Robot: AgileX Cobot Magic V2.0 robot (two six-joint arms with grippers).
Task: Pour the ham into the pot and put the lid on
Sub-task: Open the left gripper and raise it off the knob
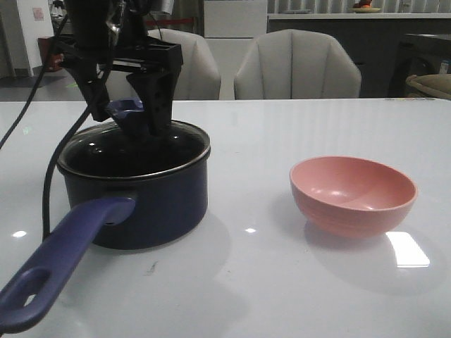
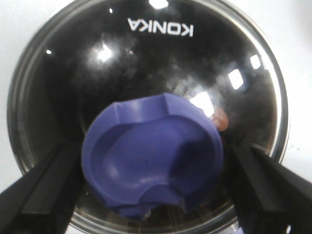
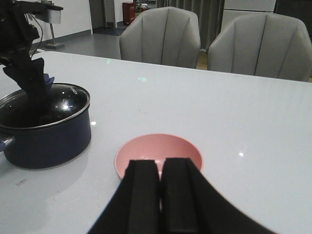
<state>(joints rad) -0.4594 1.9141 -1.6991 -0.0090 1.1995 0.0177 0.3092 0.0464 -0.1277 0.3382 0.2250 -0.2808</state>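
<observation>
The dark navy pot (image 1: 141,204) stands on the table at the left, its long purple-blue handle (image 1: 63,260) pointing toward the front. On its rim rests the clear glass lid (image 2: 146,58), level and seated. My left gripper (image 1: 128,116) hangs over the lid, open, with one finger on each side of the purple-blue knob (image 2: 151,161) and a thin gap showing on one side. One orange bit of ham (image 2: 220,119) shows through the glass beside the knob. My right gripper (image 3: 161,168) is shut on nothing, held back on the near side of the pink bowl (image 3: 161,151).
The pink bowl (image 1: 352,193) sits at the right of the table and looks empty. Two grey chairs (image 1: 296,63) stand behind the far edge. The left arm's black cable (image 1: 48,183) hangs down beside the pot.
</observation>
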